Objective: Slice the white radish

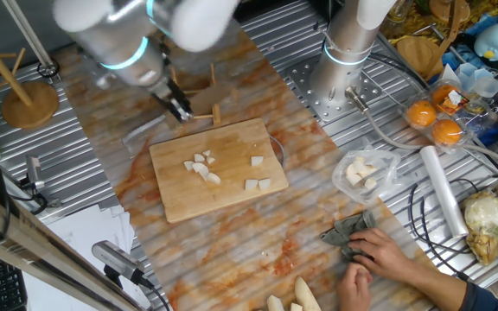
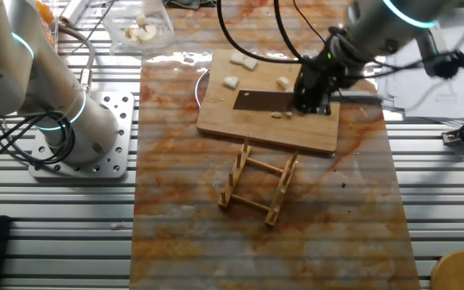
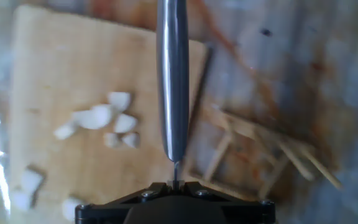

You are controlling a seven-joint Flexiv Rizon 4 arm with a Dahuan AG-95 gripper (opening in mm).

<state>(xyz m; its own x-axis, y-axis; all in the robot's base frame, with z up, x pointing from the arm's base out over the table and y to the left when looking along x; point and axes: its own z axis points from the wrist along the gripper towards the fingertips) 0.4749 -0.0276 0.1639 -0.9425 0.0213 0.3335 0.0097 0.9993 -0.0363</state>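
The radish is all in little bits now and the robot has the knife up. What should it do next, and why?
Probably carry the knife toward the wooden rack beside the cutting board and put it away. The white radish already lies in small chunks on the board, with no long piece left, and the end effector holds the blade near the board's edge closest to the rack.
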